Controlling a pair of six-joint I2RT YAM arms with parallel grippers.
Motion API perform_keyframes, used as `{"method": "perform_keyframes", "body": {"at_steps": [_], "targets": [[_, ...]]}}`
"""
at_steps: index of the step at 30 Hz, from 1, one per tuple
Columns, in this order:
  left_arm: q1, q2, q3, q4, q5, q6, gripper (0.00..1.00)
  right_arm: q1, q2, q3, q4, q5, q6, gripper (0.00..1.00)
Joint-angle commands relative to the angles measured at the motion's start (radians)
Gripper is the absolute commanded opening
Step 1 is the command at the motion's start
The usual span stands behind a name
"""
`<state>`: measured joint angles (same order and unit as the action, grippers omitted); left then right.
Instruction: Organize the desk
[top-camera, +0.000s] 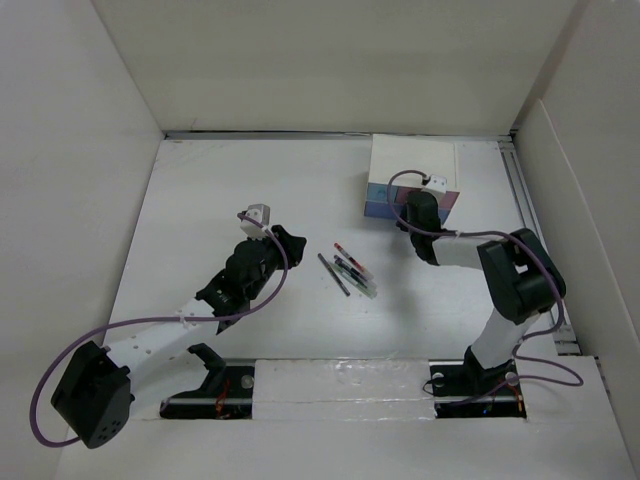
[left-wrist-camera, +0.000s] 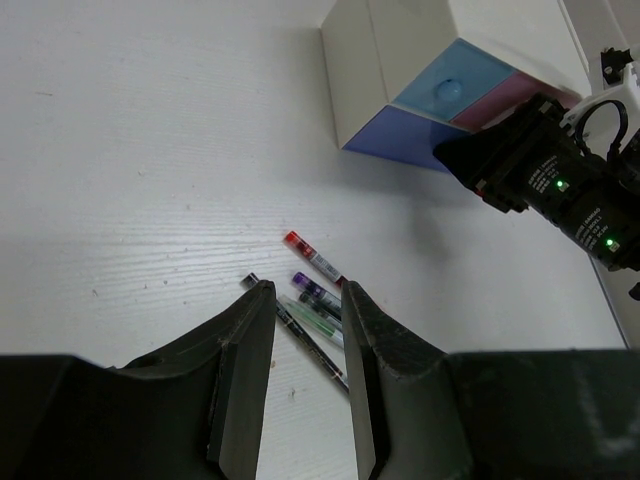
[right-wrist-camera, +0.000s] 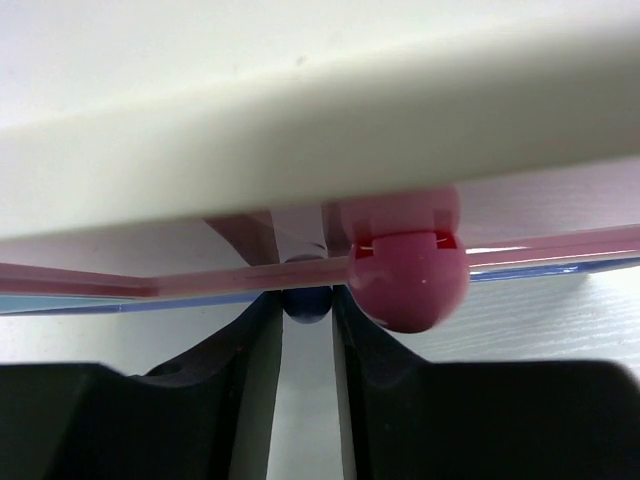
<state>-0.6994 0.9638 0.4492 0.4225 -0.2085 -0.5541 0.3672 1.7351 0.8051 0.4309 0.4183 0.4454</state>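
The white desk (top-camera: 250, 190) lies under both grippers. The drawer box (top-camera: 410, 165) stands right at the tips of the right gripper (right-wrist-camera: 307, 310). The left gripper (left-wrist-camera: 307, 292) hangs slightly parted and empty, with pens (left-wrist-camera: 312, 260) just beyond its tips. The right fingers pinch a dark blue knob (right-wrist-camera: 306, 298), and a pink knob (right-wrist-camera: 408, 278) sits just beside them.

Your desk (top-camera: 250, 190) is a white matte top walled in white. Near its middle a small cluster of pens (top-camera: 356, 272) lies flat (a dark pen (top-camera: 333, 274) sits just left of them). A white drawer box (top-camera: 412, 165) with pink and blue fronts stands toward the far right.
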Motion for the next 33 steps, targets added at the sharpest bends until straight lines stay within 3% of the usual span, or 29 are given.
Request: {"method": "perform_keyframes", "body": {"at_steps": [1, 4, 8, 24, 33], "targets": [[-0.003, -0.017, 0.009, 0.036, 0.008, 0.014, 0.29, -0.005, 0.011, 0.046, 0.063, 0.046, 0.009, 0.3], [-0.003, -0.011, 0.011, 0.038, 0.009, 0.016, 0.28, 0.004, 0.012, 0.045, 0.066, 0.05, 0.007, 0.19], [-0.003, -0.011, 0.011, 0.038, 0.012, 0.016, 0.29, 0.015, -0.003, 0.022, 0.065, 0.059, 0.016, 0.14], [-0.003, -0.002, 0.009, 0.052, 0.037, 0.008, 0.28, 0.099, -0.209, -0.173, -0.01, 0.037, 0.038, 0.1], [-0.012, -0.011, 0.008, 0.053, 0.043, 0.005, 0.28, 0.214, -0.37, -0.28, -0.13, 0.036, 0.081, 0.09]]}}
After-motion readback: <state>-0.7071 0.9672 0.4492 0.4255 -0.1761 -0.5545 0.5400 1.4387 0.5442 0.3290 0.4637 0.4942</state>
